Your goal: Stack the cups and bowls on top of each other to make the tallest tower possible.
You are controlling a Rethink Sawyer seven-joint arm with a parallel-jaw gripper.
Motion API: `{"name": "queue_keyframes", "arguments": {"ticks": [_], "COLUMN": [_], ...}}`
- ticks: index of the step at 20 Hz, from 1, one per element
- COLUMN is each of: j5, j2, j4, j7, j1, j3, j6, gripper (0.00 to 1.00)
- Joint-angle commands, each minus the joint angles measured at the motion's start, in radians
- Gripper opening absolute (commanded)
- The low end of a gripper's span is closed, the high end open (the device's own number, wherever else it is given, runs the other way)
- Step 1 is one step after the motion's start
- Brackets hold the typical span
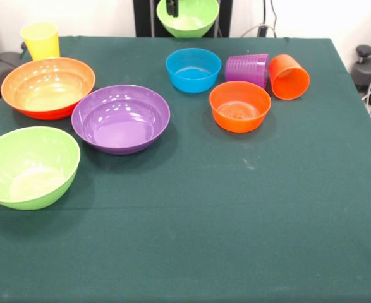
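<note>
Bowls (pixel 121 118) and cups (pixel 289 76) unstacked

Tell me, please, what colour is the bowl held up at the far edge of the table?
Lime green, seen in the front view, the only one available.

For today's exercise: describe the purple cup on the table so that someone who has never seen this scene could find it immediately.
Start at the green table and find the small blue bowl near its far edge. Right of it lies the purple cup, tipped on its side, next to the orange cup. It alone is ribbed.
</note>
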Motion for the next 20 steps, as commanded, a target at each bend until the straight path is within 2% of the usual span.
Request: {"name": "queue_keyframes", "arguments": {"ticks": [1,8,20], "j5": [-0.033,-0.005,0.044], "j2": [0.144,0.225,0.292], "j4": [-0.241,-0.344,-0.464], "j7": [0.092,0.146,0.226], "j1": [0.010,0.054,0.128], "j3": [0.032,-0.018,-0.116], "j6": [-0.034,-0.069,-0.158], "gripper": [0.00,0.00,0.00]}}
